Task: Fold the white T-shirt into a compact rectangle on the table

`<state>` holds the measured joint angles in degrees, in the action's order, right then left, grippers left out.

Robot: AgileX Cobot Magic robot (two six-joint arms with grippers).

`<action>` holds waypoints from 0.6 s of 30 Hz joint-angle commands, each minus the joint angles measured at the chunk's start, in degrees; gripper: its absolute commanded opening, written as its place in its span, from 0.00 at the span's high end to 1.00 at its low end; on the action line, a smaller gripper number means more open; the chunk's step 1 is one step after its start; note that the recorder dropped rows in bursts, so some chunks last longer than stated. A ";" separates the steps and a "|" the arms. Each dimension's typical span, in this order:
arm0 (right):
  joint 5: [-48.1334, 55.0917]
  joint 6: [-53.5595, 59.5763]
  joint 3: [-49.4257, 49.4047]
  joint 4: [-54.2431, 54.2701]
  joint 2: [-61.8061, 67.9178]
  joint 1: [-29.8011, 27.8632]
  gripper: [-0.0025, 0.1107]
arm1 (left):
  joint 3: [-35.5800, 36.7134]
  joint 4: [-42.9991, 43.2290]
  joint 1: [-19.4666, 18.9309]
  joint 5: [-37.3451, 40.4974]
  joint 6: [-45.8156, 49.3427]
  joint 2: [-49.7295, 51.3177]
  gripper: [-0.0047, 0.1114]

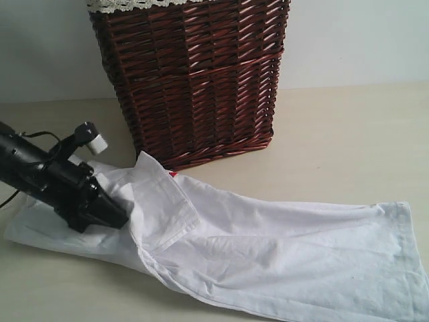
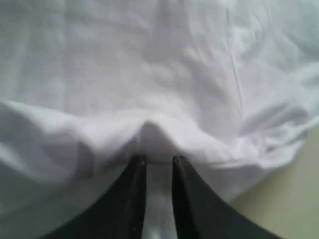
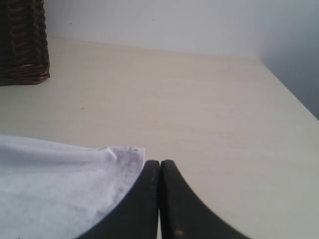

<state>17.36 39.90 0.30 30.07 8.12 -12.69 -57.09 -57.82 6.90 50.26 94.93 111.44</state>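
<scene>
On the left of my exterior view, the left claw (image 1: 115, 216) sits low on the left end of the white T-shirt (image 1: 268, 248), its tip tucked against a raised flap of cloth. Through its wrist camera I see the black fingers (image 2: 135, 174) drawn narrow, with a ridge of white fabric just beyond their tips. The shirt lies rumpled across the table (image 1: 335, 127) and stretches rightward to its hem. A sliver of red shows on it near the dark red-brown wicker basket (image 1: 194, 80), which stands just behind. Over on the right, the right claw (image 3: 159, 167) is pressed fully closed with nothing between its fingers, just beside a corner of the shirt.
</scene>
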 commanded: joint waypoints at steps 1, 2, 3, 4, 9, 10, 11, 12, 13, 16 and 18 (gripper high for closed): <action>-0.16 0.47 -0.30 -0.04 0.01 0.04 0.98 | -4.19 -7.97 1.03 -1.33 1.08 -0.07 0.77; -0.16 0.47 -0.30 -0.04 0.01 0.04 0.98 | -5.01 -8.64 1.28 -1.74 1.08 -0.07 0.77; -0.16 0.47 -0.30 -0.04 0.01 0.04 0.98 | -5.78 -9.20 1.63 -2.19 1.08 0.15 0.77; -0.16 0.47 -0.30 -0.04 0.01 0.04 0.98 | -6.40 -9.20 1.87 -2.76 1.08 0.45 0.77; -0.16 0.47 -0.30 -0.04 0.01 0.04 0.98 | -7.12 -2.03 -0.76 -16.90 2.07 0.72 0.81; -0.16 0.47 -0.30 -0.04 0.01 0.04 0.98 | -6.89 0.83 -1.62 -18.12 2.00 2.08 0.84; -0.16 0.47 -0.30 -0.04 0.01 0.04 0.98 | -6.89 4.67 -3.34 -17.18 2.00 4.73 0.93; -0.16 0.47 -0.30 -0.04 0.01 0.04 0.98 | -6.89 5.58 -4.03 -15.95 2.00 5.98 0.96; -0.16 0.47 -0.30 -0.04 0.01 0.04 0.98 | -6.89 5.84 -4.83 -13.61 0.92 7.61 0.96; -0.16 0.47 -0.30 -0.04 0.01 0.04 0.98 | -6.19 11.70 -5.96 -9.61 -2.61 8.20 0.96; -0.16 0.47 -0.30 -0.04 0.01 0.04 0.98 | -4.15 19.29 -6.25 -7.19 -4.97 8.20 0.96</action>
<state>17.36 39.90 0.30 30.07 8.12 -12.69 -63.93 -48.31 1.08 39.84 92.33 118.66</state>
